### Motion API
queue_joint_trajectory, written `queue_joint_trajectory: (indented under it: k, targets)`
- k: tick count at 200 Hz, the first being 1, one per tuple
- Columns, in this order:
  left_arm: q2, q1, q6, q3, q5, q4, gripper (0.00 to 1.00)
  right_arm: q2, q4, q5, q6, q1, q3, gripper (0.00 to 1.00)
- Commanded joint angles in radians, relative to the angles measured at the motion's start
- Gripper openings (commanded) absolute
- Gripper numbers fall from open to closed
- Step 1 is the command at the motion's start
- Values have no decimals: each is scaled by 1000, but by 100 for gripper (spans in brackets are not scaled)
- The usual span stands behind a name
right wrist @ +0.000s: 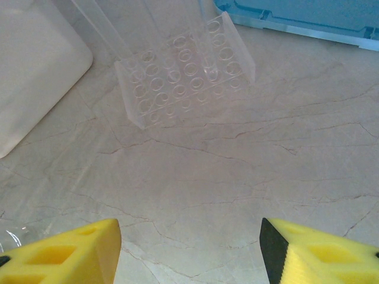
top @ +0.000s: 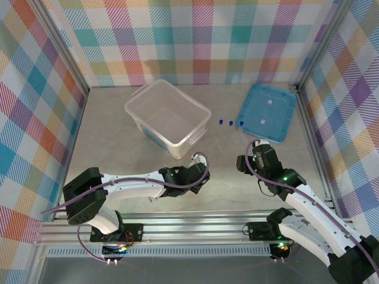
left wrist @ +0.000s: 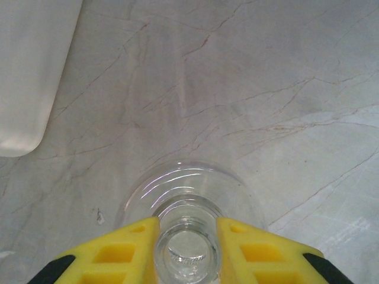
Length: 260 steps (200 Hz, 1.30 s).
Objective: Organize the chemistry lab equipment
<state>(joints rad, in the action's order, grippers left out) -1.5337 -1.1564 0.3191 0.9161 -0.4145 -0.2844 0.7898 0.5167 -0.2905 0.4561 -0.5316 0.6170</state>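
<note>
Between the fingers (left wrist: 118, 254) of the left hand (left wrist: 187, 228) stands the clear glass flask (left wrist: 188, 190), gripped by its neck.

Right gripper (right wrist: 189, 248): bare worktop (right wrist: 207, 171) directly ahead; clear tube rack (right wrist: 183, 71) beyond; box (right wrist: 29, 71) forward-left; lid (right wrist: 308, 18) forward-right. Left gripper (left wrist: 186, 228): flask (left wrist: 189, 186) fills its gap; open worktop ahead.
</note>
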Motion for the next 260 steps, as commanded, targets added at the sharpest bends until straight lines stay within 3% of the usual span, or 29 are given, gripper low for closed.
queue_joint_trajectory:
  k: [1,53,115,260]
  targets:
    - [-26,-14,-15,22,8,-2,31,-9,-1,-8,-6,-7,3,65]
    - [-39,-12,-17,29,15,-2,28,-6,0,-10,-9,-7,8,65]
    - [-39,-9,-22,37,20,-2,14,-5,1,-13,-7,-7,9,65]
    - [-4,33,-48,131,64,-38,9,-14,8,-13,-4,-7,8,65]
